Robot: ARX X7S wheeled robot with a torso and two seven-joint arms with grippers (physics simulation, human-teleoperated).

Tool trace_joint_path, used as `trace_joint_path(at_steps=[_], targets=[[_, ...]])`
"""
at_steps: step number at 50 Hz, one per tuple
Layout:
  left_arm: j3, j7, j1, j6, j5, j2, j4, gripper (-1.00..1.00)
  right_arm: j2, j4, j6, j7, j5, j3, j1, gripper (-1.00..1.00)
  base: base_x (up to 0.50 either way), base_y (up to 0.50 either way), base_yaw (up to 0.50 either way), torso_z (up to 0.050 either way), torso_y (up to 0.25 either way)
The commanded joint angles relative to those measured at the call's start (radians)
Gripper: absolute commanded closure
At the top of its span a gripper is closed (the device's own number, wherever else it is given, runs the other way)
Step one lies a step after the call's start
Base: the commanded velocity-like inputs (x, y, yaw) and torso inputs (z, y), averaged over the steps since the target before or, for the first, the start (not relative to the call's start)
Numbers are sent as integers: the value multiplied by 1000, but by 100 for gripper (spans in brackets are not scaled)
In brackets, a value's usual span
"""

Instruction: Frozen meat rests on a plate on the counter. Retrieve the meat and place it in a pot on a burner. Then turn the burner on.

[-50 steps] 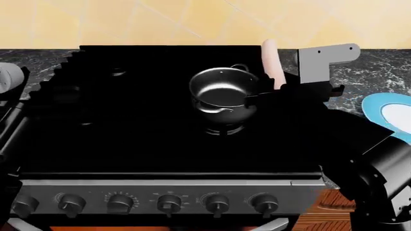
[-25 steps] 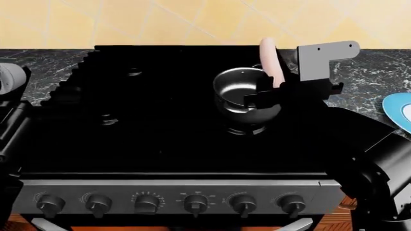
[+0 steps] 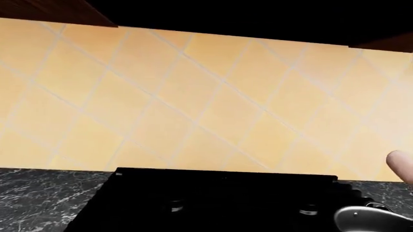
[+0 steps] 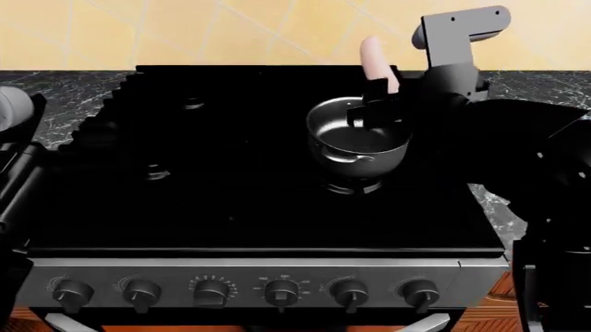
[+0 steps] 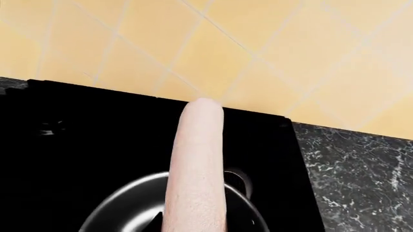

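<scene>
Meat [image 4: 373, 58] first: we see the frozen meat clamped at its lower end in our right tool [image 4: 377, 104], standing nearly upright with its long axis running up out of the tool toward the tiled wall. The right tool is closed tight on it; its dark fingers are hard to pick out against the black stove, so we cannot say how much of the meat they cover. In the right wrist view the meat [image 5: 197, 164] runs straight across the steel pot [image 5: 135, 208] that lies beneath it.

What the coming move turns on, as we judge it, is that the pot [image 4: 356, 142] sits directly under and slightly toward the table's front edge from the tool, on a burner [image 4: 356, 183] at the stove's right rear. The tool hovers over the pot's back rim, so the meat's held end is already above the opening while its free end leans beyond the rim. We would tip or lower before releasing.

Our left tool shows in the head view, dark against the stove near the table's left edge, far from the pot.
</scene>
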Motion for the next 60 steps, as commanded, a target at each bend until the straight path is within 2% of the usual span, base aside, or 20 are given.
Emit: trace_joint_path(at_steps=[1, 6, 12, 21, 35, 41, 60], targets=[[2, -30, -33, 1, -36, -2, -6, -100, -20, 147, 104, -40, 37, -4, 128, 100, 0, 0, 0, 0, 0], [31, -41, -78, -6, -38, 1, -28, -100, -26, 280, 75, -112, -2, -56, 191, 100, 0, 0, 0, 0, 0], [92, -16, -123, -2, 38, 22, -85, -100, -50, 487, -7, -244, -81, -155, 280, 100, 0, 0, 0, 0, 0], [110, -69, -174, -17, -14, 42, -105, -100, -94, 717, -63, -385, -159, -264, 396, 100, 0, 0, 0, 0, 0], [138, -9, -188, 17, 62, 51, -170, -100, -208, 1061, -213, -575, -281, -408, 523, 100, 0, 0, 0, 0, 0], [148, 1, -188, 24, 80, 52, -183, -100, -229, 1114, -233, -609, -297, -431, 529, 100, 0, 0, 0, 0, 0], [156, 10, -184, 38, 98, 44, -187, -100, -224, 1055, -209, -624, -292, -454, 468, 100, 0, 0, 0, 0, 1]])
